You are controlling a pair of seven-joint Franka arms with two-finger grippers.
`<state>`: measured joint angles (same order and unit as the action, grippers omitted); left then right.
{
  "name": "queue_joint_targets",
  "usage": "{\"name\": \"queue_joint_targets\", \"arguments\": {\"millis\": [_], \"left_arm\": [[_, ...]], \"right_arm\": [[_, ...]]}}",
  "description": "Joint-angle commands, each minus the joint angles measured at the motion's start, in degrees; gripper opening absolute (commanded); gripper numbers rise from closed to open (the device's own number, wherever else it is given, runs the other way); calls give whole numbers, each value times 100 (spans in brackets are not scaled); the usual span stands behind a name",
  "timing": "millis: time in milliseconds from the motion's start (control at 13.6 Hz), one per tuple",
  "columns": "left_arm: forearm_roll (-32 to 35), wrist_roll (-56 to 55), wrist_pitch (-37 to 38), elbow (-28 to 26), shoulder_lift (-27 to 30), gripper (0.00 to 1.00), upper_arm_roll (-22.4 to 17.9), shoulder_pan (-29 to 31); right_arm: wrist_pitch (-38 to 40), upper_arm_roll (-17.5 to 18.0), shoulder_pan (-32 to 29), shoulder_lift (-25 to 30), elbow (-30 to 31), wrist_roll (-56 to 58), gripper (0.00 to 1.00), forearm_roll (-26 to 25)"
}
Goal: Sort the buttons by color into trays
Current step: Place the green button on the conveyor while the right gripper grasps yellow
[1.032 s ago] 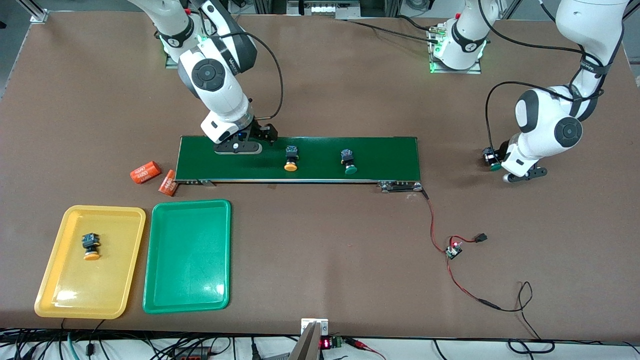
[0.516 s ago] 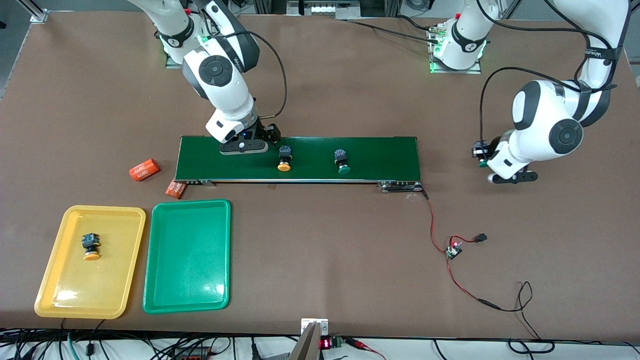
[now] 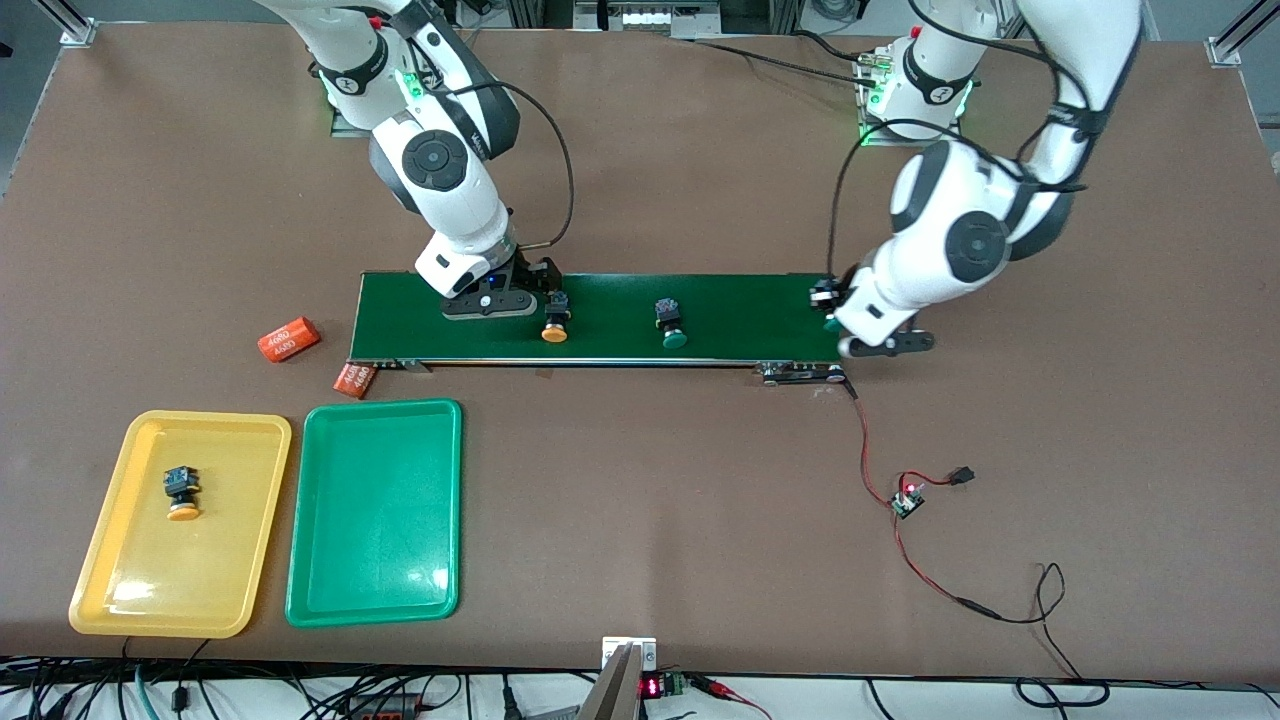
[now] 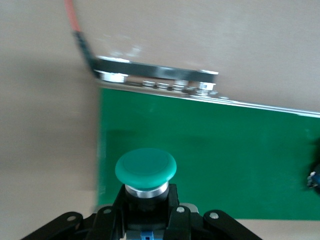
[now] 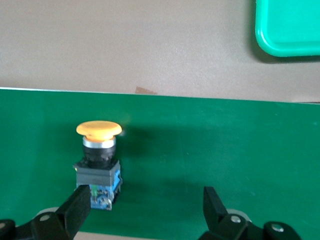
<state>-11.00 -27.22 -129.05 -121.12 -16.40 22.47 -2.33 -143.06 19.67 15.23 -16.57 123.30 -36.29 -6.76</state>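
Observation:
A dark-green belt (image 3: 740, 310) carries a yellow button (image 3: 555, 325) and a green button (image 3: 670, 327). My right gripper (image 3: 495, 304) hangs open low over the belt. In the right wrist view the yellow button (image 5: 98, 160) lies just ahead of one finger (image 5: 75, 210), off-centre from the right gripper (image 5: 145, 205). My left gripper (image 3: 838, 318) is shut on another green button (image 4: 145, 167) over the belt's end toward the left arm. The yellow tray (image 3: 110, 560) holds one yellow button (image 3: 181, 495). The green tray (image 3: 375, 510) beside it holds nothing.
Two orange cylinders (image 3: 288, 340) (image 3: 353, 378) lie by the belt's end toward the right arm. A red wire runs from the belt's roller bracket (image 3: 800, 373) to a small circuit board (image 3: 908, 500). A corner of the green tray (image 5: 290, 25) shows in the right wrist view.
My left arm has carried the green button from over bare table to the belt's end. The two belt buttons have drifted toward the right arm's end. The right gripper shifted slightly toward them.

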Motion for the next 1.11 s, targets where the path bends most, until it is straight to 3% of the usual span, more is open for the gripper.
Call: {"name": "queue_joint_targets", "arguments": {"millis": [0, 147, 295, 663, 884, 958, 1032], "left_arm": [[-87, -319, -322, 45, -284, 4, 91, -135], [-96, -328, -445, 45, -389, 9, 117, -188], [-96, -345, -446, 89, -582, 99, 126, -232], [-96, -485, -340, 229, -356, 100, 135, -197], [-104, -495, 789, 912, -206, 100, 135, -153], [-104, -503, 1403, 1315, -206, 100, 118, -153], [-96, -512, 2000, 1694, -214, 100, 65, -136]], "right_arm": [[-91, -104, 86, -66, -78, -45, 100, -124], [-90, -112, 86, -74, -78, -45, 100, -124], [-125, -113, 103, -180, -78, -45, 100, -124], [-300, -305, 252, -381, -78, -45, 100, -133], [-485, -481, 358, -522, -78, -45, 100, -133], [-538, -543, 384, -540, -78, -2, 95, -150], [-547, -587, 411, -540, -78, -1, 76, -150]]}}
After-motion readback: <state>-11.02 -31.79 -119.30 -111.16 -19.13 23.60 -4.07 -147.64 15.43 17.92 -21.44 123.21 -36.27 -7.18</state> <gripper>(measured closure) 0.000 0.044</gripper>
